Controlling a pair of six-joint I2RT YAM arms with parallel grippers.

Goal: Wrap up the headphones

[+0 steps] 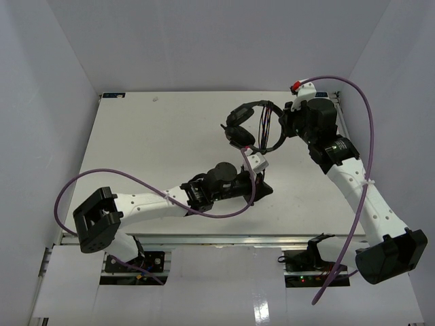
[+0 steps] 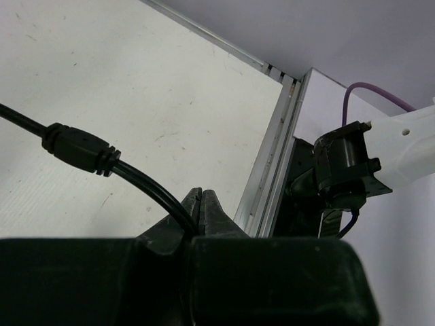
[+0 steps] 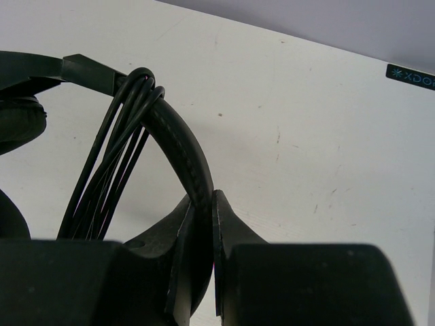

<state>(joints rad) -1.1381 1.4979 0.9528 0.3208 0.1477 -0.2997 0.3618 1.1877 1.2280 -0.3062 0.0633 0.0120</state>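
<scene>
Over the white desk [image 1: 149, 142], right hand [image 3: 201, 210] clamps the headphones' [image 1: 239, 129] stitched headband [image 3: 178, 146]; left hand [image 2: 202, 204] pinches their smooth cord [image 2: 136, 178].

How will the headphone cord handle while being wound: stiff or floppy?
Probably floppy: the cord drapes in several loops over the headband that the right hand clamps. It may slip, though the left hand grips it deep between its fingers. The moulded collar looks stiffer and may resist bending.
</scene>
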